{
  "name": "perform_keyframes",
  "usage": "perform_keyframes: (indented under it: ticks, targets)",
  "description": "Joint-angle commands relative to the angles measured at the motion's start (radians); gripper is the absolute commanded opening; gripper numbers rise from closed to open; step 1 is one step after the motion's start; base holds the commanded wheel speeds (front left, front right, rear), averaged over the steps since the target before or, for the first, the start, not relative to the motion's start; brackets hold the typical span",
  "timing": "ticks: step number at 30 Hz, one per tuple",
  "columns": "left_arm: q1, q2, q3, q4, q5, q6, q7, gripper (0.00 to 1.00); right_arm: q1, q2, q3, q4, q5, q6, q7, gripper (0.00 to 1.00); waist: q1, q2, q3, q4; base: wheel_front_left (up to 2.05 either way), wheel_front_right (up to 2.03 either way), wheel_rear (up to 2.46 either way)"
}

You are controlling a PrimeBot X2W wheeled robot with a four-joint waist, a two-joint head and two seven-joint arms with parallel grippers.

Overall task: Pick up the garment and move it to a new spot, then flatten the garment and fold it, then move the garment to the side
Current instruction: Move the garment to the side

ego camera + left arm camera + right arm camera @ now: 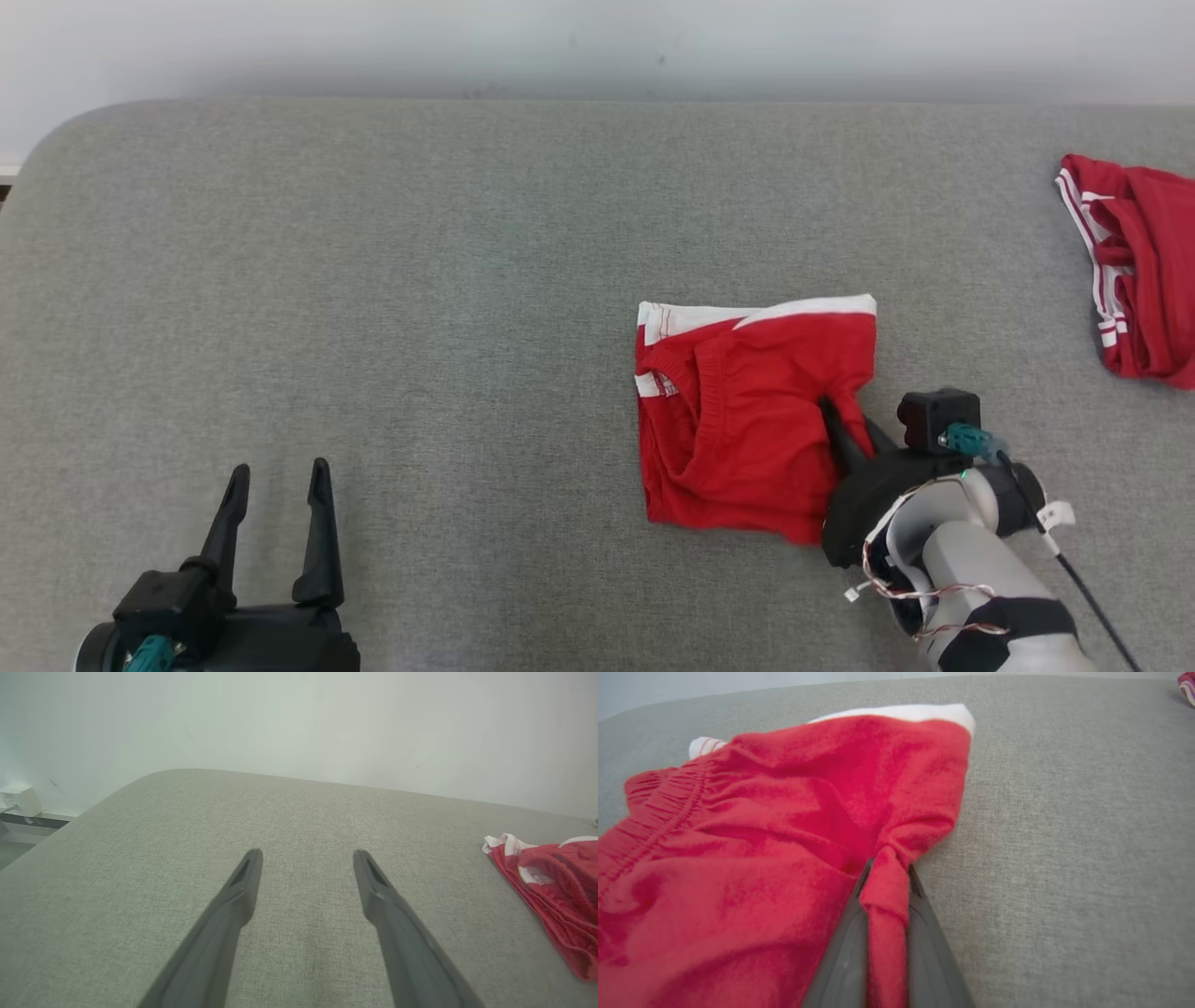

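While left gripper (280, 469) rests open, right gripper (846, 422) — seemingly angled low — pinches the garment (738, 420).

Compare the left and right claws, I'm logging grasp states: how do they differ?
The left claw is open; the right claw is shut. The left claw holds nothing, well apart from the folded red garment; the right claw pinches a fold at its edge. Both have long dark fingers.

You see bright, even, diffuse light with only faint shadows. In your right wrist view the near garment (738, 896) and the fingers (840, 961) blur softly.
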Motion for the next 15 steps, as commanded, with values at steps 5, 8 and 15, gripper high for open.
perform_keyframes:
  ticks: [5,8,15]
  targets:
    - [-0.035,0.000,-0.007,-0.022,0.001,-0.001,0.000,1.00,-0.079,-0.075,0.083,-0.016,-0.009,-0.004,-0.008,0.00,-0.0001,0.0000,0.044,-0.038,0.00,0.00,0.00]
    - [-0.062,0.000,-0.014,-0.042,0.011,-0.010,0.000,1.00,-0.144,-0.141,0.162,-0.055,-0.004,-0.004,0.000,0.00,-0.0001,0.0000,0.100,-0.071,0.00,0.00,0.00]
    - [-0.131,0.008,-0.015,-0.090,0.029,-0.025,0.000,1.00,-0.265,-0.296,0.260,-0.175,0.029,-0.004,0.032,0.00,-0.0001,0.0000,0.246,-0.143,0.00,0.00,0.00]
